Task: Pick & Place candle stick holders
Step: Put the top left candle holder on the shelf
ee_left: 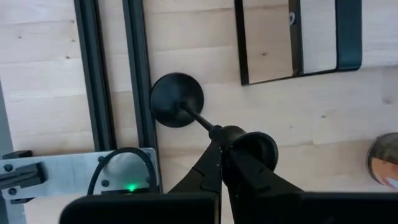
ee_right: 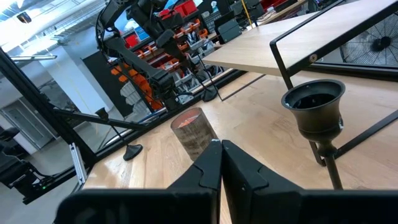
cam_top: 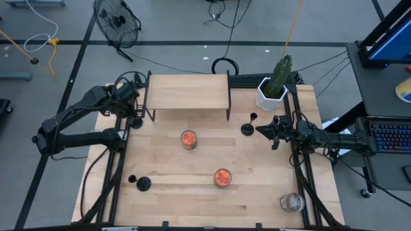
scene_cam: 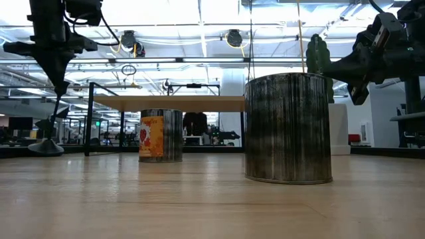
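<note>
Black candle stick holders [cam_top: 248, 127] stand apart (3 total).

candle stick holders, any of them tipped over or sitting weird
Nothing looks knocked over. One candle stick holder stands upright under the left gripper, one stands by the right gripper, and a third stands near the table's front left. Nothing is spilled from the jars with orange contents.
</note>
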You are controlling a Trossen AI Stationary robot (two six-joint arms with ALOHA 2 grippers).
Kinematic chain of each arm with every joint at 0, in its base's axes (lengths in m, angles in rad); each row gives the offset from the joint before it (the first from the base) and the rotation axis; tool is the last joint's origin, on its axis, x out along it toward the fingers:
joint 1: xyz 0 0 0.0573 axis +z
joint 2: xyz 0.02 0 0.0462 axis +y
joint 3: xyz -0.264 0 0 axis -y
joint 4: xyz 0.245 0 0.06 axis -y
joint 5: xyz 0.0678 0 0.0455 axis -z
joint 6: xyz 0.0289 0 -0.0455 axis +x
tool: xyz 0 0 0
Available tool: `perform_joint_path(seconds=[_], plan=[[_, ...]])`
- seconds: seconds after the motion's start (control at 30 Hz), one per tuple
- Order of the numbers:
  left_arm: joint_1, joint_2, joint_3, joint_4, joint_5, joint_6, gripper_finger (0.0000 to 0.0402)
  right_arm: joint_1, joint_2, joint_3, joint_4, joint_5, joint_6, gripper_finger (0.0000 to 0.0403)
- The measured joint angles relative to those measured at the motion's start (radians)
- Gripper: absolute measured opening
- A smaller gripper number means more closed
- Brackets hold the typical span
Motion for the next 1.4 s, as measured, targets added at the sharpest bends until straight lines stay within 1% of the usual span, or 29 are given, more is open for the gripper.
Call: perform_joint_path(seconds=[0.1, 0.3, 0.63, 0.87, 1.07, 1.17, 1.4], plan=[[0.001, 0.001, 0.014, -0.002, -0.013, -0.004, 0.0004, 0.0, 0.0, 0.0, 0.0, 0.0, 0.0, 0.0004], [0.005, 0.001, 0.113, -0.025, -0.048, -0.008, 0.0003, 0.0, 0.0, 0.0, 0.0, 0.0, 0.0, 0.0004], [0.014, 0.0, 0.205, -0.062, 0.007, -0.017, 0.0003, 0.0, 0.0, 0.0, 0.0, 0.0, 0.0, 0.0004], [0.014, 0.0, 0.268, -0.121, 0.06, -0.023, 0.0003, 0.0, 0.0, 0.0, 0.0, 0.0, 0.0, 0.0004], [0.007, -0.011, 0.295, -0.118, 0.165, -0.024, 0.0003, 0.0, 0.0, 0.0, 0.0, 0.0, 0.0, 0.0004], [-0.009, -0.011, 0.3, -0.115, 0.219, -0.034, 0.0003, 0.0, 0.0, 0.0, 0.0, 0.0, 0.0, 0.0004], [-0.075, -0.011, 0.3, -0.116, 0.301, -0.079, 0.0003, 0.0, 0.0, 0.0, 0.0, 0.0, 0.0, 0.0004]])
